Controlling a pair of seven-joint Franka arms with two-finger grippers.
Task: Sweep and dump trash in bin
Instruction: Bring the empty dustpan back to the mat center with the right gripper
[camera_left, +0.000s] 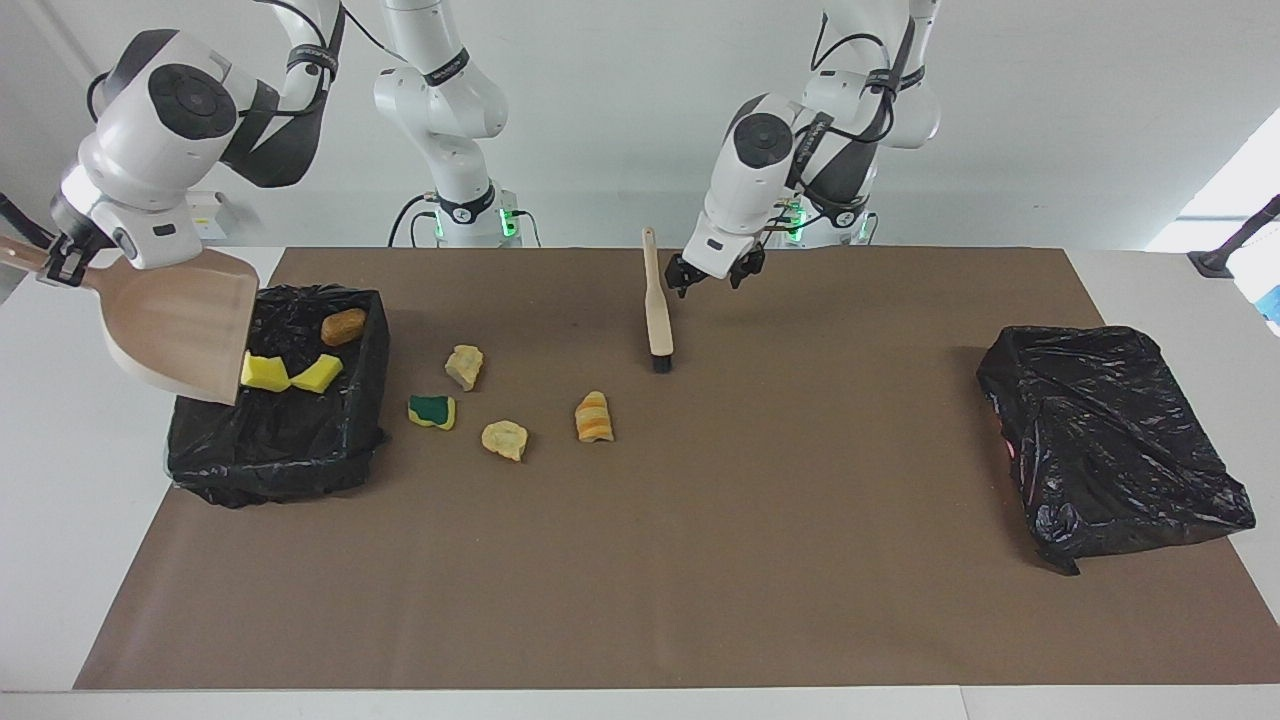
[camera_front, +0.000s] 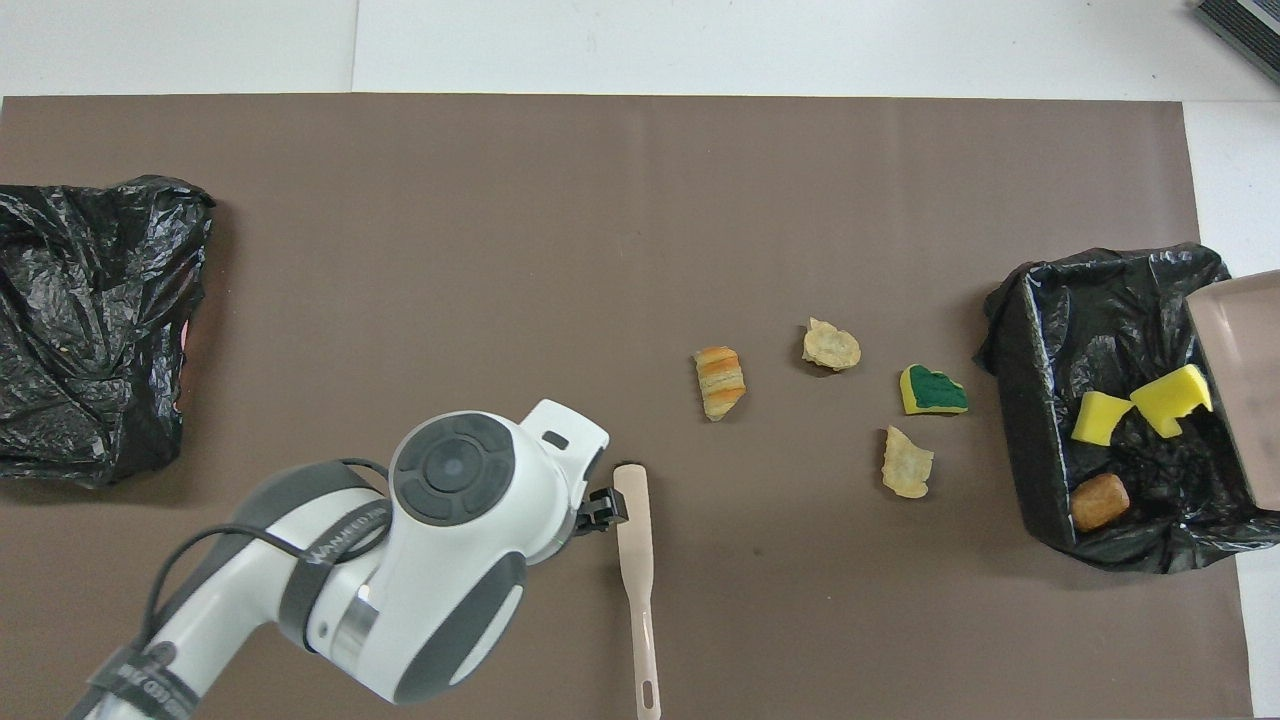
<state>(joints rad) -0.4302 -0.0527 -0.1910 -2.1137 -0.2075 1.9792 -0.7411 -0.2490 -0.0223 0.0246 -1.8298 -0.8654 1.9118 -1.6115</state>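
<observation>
While left pincer (camera_left: 716, 276) gapes, arm (camera_front: 330, 560) reads WANJEED

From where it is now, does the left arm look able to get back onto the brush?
Probably yes. The left hand, open, hangs right beside the brush, which lies on the mat with nothing over or against its handle.

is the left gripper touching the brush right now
Apart. In the facing view the left gripper hangs open beside the brush, with bare brown mat showing between its jaws and the handle. The brush lies on the mat, unheld.
</observation>
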